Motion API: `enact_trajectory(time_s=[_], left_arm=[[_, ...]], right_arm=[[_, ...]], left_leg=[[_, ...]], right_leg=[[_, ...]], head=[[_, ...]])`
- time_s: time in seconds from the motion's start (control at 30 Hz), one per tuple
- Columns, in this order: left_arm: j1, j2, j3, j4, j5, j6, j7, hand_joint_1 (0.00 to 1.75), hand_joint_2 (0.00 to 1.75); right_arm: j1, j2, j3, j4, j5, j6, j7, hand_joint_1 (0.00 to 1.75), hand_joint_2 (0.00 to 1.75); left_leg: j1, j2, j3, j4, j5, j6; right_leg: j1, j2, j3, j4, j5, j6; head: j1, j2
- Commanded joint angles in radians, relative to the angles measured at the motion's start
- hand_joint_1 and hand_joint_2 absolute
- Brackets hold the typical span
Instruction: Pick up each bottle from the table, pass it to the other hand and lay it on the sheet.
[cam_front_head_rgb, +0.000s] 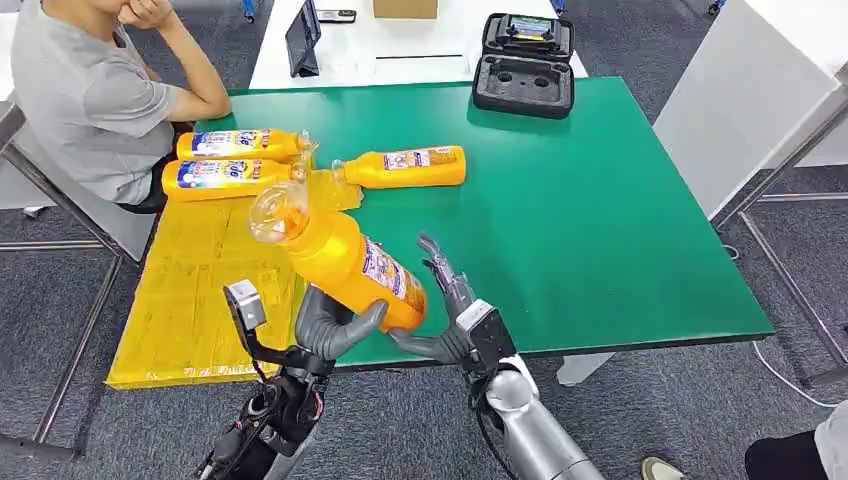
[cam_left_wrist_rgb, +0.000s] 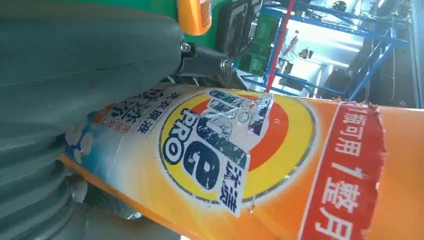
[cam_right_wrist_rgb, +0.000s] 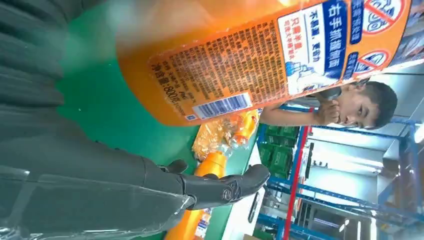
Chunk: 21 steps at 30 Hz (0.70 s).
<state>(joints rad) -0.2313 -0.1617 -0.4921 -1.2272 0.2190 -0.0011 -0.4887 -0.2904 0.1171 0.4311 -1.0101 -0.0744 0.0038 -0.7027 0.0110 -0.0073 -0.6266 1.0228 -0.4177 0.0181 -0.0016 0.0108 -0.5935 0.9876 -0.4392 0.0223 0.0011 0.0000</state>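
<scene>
My left hand (cam_front_head_rgb: 335, 325) grips the orange detergent bottle (cam_front_head_rgb: 345, 260) around its base end, thumb wrapped over the label; the clear cap tilts up and away from me, above the table's near edge. My right hand (cam_front_head_rgb: 450, 310) stands just beside the bottle's base, fingers spread, holding nothing; I cannot tell whether its palm touches the bottle. Judgement: the body is smooth, rigid plastic, likely full and heavy, with a peeling label (cam_left_wrist_rgb: 220, 150) that could slip; the mid-body is the safest hold. 3 more bottles (cam_front_head_rgb: 230, 160) lie beyond my left hand, on or at the yellow sheet (cam_front_head_rgb: 190, 290). The green table (cam_front_head_rgb: 620, 230) is flat. A person (cam_front_head_rgb: 90, 90) sits at its far left corner.
</scene>
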Motion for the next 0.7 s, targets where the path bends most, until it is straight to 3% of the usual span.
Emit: enact_trajectory(time_s=[0.03, 0.1, 0.2, 0.33, 0.53, 0.7], left_arm=[[-0.012, 0.021, 0.015, 0.026, 0.009, 0.007, -0.003, 1.75, 1.75], [-0.011, 0.025, 0.014, 0.026, -0.017, 0.043, -0.011, 1.75, 1.75], [-0.024, 0.04, -0.006, 0.033, -0.223, 0.276, -0.034, 1.75, 1.75], [-0.021, 0.062, 0.01, 0.019, -0.334, 0.374, -0.003, 1.75, 1.75], [-0.007, 0.108, 0.043, -0.006, -0.45, 0.45, 0.023, 1.75, 1.75], [-0.006, 0.115, 0.048, -0.019, -0.523, 0.493, 0.015, 1.75, 1.75]], right_arm=[[-0.039, 0.006, -0.042, 0.081, -0.013, -0.008, 0.005, 0.0, 1.75], [-0.033, 0.004, -0.044, 0.079, -0.016, -0.011, 0.005, 0.0, 1.75], [-0.017, -0.002, -0.05, 0.063, -0.021, -0.026, 0.005, 0.0, 1.75], [-0.004, -0.003, -0.057, 0.051, -0.015, -0.029, 0.005, 0.0, 1.75], [0.029, 0.0, -0.065, 0.027, -0.016, -0.02, 0.005, 0.0, 1.75], [0.042, 0.0, -0.071, 0.014, -0.014, -0.016, 0.005, 0.0, 1.75]], left_leg=[[-0.001, 0.002, 0.006, -0.002, -0.001, 0.0], [-0.001, 0.001, 0.007, -0.002, -0.001, 0.0], [0.0, 0.001, 0.005, -0.002, -0.001, 0.0], [0.0, 0.001, 0.004, -0.001, -0.001, -0.001], [0.0, 0.003, 0.008, -0.003, -0.002, -0.001], [0.0, 0.001, 0.002, -0.001, -0.001, 0.0]], right_leg=[[0.0, 0.0, 0.005, -0.002, -0.001, 0.0], [0.0, 0.0, 0.006, -0.002, -0.001, 0.0], [0.0, 0.0, 0.004, -0.001, -0.001, 0.0], [0.0, -0.001, 0.004, -0.001, -0.001, 0.0], [0.0, 0.001, 0.007, -0.002, -0.002, -0.001], [0.0, 0.0, 0.002, -0.001, -0.001, 0.0]], head=[[0.0, 0.0], [0.0, 0.0], [0.0, 0.0], [0.0, 0.0], [0.0, 0.0], [0.0, 0.0]])
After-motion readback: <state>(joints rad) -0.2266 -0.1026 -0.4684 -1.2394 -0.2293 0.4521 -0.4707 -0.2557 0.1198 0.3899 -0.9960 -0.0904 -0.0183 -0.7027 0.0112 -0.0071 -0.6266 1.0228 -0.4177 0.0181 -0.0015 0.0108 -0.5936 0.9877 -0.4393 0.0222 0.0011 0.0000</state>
